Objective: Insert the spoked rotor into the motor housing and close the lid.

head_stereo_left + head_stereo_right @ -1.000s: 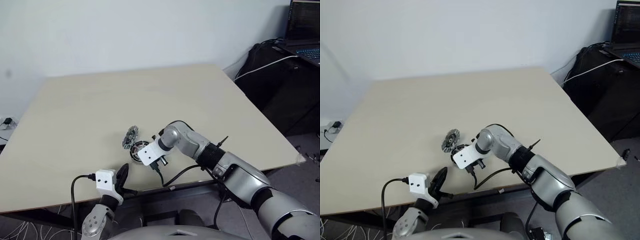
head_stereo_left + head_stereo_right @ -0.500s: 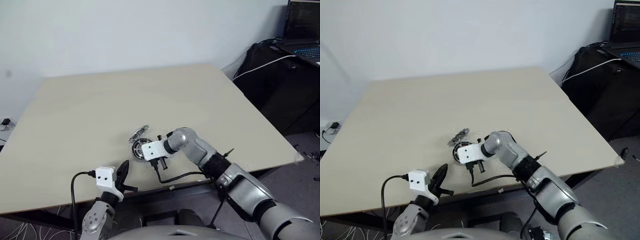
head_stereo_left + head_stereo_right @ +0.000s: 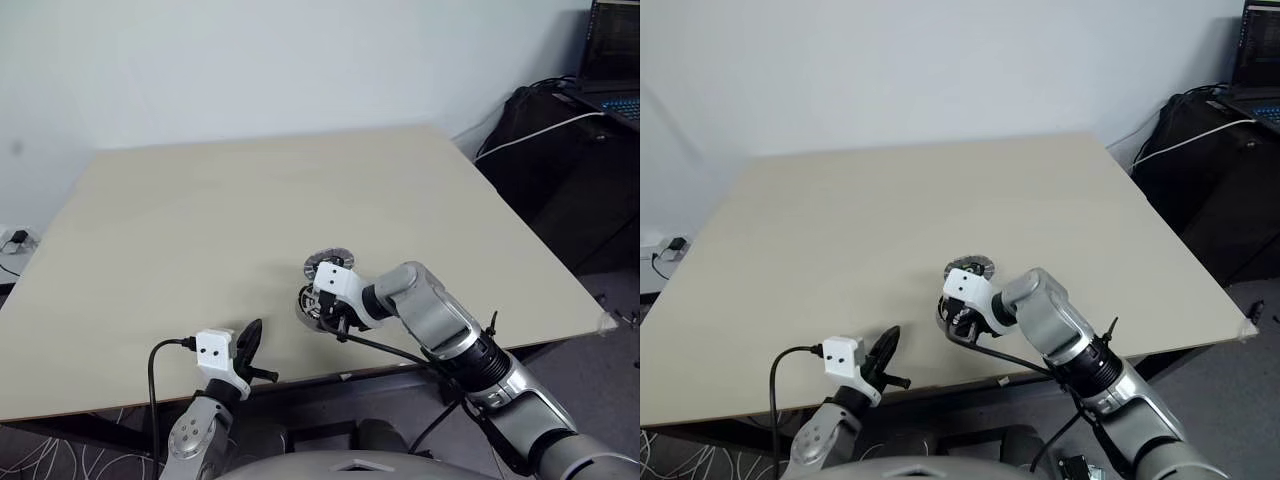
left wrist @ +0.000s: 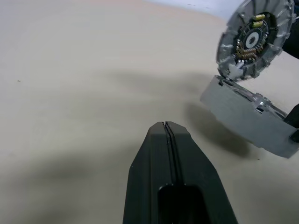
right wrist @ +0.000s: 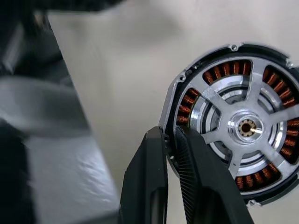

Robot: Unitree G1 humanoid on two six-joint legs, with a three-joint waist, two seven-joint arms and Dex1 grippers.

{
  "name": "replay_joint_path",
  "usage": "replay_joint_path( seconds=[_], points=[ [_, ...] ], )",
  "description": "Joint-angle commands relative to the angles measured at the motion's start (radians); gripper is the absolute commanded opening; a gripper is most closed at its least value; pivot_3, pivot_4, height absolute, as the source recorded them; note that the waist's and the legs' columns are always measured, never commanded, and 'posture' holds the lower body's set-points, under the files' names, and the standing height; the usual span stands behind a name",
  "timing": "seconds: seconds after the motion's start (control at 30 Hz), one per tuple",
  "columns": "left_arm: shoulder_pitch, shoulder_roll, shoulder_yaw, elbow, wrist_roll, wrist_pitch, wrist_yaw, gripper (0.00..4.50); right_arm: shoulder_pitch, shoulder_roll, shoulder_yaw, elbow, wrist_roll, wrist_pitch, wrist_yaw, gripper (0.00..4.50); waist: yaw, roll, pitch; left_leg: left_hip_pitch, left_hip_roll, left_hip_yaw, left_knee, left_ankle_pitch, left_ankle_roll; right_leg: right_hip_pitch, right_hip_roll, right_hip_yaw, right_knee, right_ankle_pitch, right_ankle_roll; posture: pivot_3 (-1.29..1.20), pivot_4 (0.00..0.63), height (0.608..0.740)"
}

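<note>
The motor housing shows copper-brown windings under the silver arms of the spoked rotor, which sits inside it. My right gripper is shut on the housing's rim, near the table's front middle. The lid, a ribbed silver disc with a small circuit at its centre, stands tilted up just behind the gripper. My left gripper is shut and empty, hanging by the front edge to the left of the motor.
The beige table stretches wide behind and to the left. Its front edge lies just behind my left gripper's fingers. A laptop on dark furniture and a white cable sit off the table's right side.
My right wrist has rolled over and pulled back to the right, taking the motor with it. The lid, seen edge-on left of the housing before, now stands behind the gripper. The left gripper kept still.
</note>
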Motion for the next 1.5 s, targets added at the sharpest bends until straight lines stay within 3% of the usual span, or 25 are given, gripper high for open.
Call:
replay_joint_path(
  seconds=[0.03, 0.17, 0.47, 0.7, 0.8, 0.87, 1.0, 1.17, 1.5],
  points=[
    [-0.004, -0.005, 0.000, -0.006, -0.014, -0.012, -0.011, 0.00, -0.048, 0.060, -0.062, -0.071, 0.081, 0.168, -0.080, 0.07, 0.000, 0.000, 0.000, 0.000, 0.000, 0.000, 0.000, 0.000, 0.000, 0.000, 0.000, 0.000, 0.000, 0.000, 0.000, 0.00, 0.000, 0.740],
    [0.002, -0.008, 0.000, -0.010, -0.016, -0.010, -0.009, 0.00, -0.067, 0.136, -0.081, -0.015, 0.119, 0.240, -0.206, 0.07, -0.002, 0.000, 0.000, 0.000, 0.000, 0.000, 0.000, 0.000, 0.000, -0.001, 0.000, 0.000, 0.000, 0.000, 0.000, 0.00, 0.000, 0.740],
    [0.012, -0.016, -0.001, -0.014, -0.014, -0.011, -0.007, 0.00, -0.084, 0.285, -0.131, 0.245, 0.127, 0.089, -0.490, 0.07, -0.008, 0.000, 0.000, 0.000, -0.001, 0.000, 0.000, 0.000, -0.001, 0.000, 0.001, 0.000, 0.001, 0.000, 0.000, 0.00, 0.000, 0.740],
    [0.014, -0.018, 0.004, -0.015, -0.013, -0.008, -0.005, 0.00, -0.084, 0.319, -0.143, 0.246, 0.215, 0.088, -0.526, 2.24, -0.013, 0.001, -0.001, 0.002, -0.001, 0.000, 0.000, 0.001, -0.003, 0.002, 0.001, 0.000, 0.001, 0.001, 0.003, 0.00, 0.000, 0.740],
    [0.014, -0.017, 0.004, -0.016, -0.014, -0.005, -0.006, 0.00, -0.092, 0.312, -0.153, 0.180, 0.280, 0.108, -0.502, 2.24, -0.021, 0.001, -0.001, 0.001, -0.001, 0.000, 0.000, 0.002, -0.001, 0.001, 0.002, 0.000, 0.001, 0.001, 0.002, 0.00, 0.000, 0.740],
    [0.013, -0.016, 0.003, -0.017, -0.014, -0.003, -0.008, 0.00, -0.094, 0.259, -0.106, 0.102, 0.306, 0.056, -0.465, 2.24, -0.026, 0.001, -0.001, 0.001, -0.001, 0.000, -0.001, 0.002, -0.001, 0.001, 0.002, 0.000, 0.001, 0.001, 0.002, 0.00, 0.000, 0.740],
    [0.009, -0.014, 0.001, -0.018, -0.015, 0.003, -0.010, 0.00, -0.095, 0.038, 0.099, -0.041, 0.250, -0.260, -0.346, 2.24, -0.028, 0.001, -0.001, 0.001, -0.002, 0.000, -0.001, 0.001, 0.000, 0.000, 0.001, -0.001, -0.001, 0.000, 0.002, 0.00, 0.000, 0.740],
    [0.002, -0.013, 0.000, -0.015, -0.015, 0.008, -0.013, 0.00, -0.115, -0.168, 0.278, 0.007, 0.101, -0.620, -0.230, 2.24, -0.029, 0.000, 0.000, 0.001, -0.002, 0.000, -0.001, 0.001, 0.001, 0.001, 0.000, -0.001, -0.001, -0.003, 0.008, 0.00, 0.000, 0.740],
    [0.011, -0.018, -0.002, -0.023, -0.013, 0.011, -0.014, 0.00, -0.137, -0.185, 0.358, 0.171, -0.039, -0.826, -0.103, 2.24, -0.024, -0.003, 0.002, 0.002, -0.001, 0.000, 0.001, 0.001, 0.001, 0.003, 0.001, -0.001, -0.001, -0.002, 0.006, 0.00, 0.000, 0.740]
  ],
)
